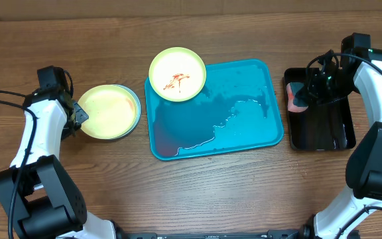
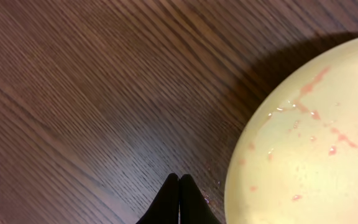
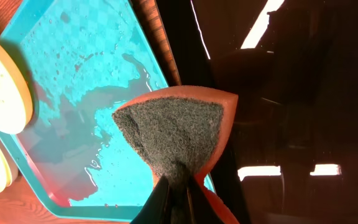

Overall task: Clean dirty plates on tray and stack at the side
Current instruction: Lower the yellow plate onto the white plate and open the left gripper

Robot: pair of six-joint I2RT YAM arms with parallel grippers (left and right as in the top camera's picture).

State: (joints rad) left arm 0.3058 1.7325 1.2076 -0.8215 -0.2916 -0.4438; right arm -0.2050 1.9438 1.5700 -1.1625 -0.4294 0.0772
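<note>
A pale yellow-green plate with a red-orange smear sits over the far left corner of the turquoise tray, which holds pooled water. Left of the tray, another yellow-green plate rests on a pale blue one. My left gripper is shut and empty above the table beside that stack's left edge. In the left wrist view its tips meet just left of the plate, which shows faint pink specks. My right gripper is shut on an orange sponge with a grey scouring face, above the black tray.
A smaller black tray stands right of the turquoise tray, with the right arm and the sponge over its far left end. Bare wooden table surrounds both trays.
</note>
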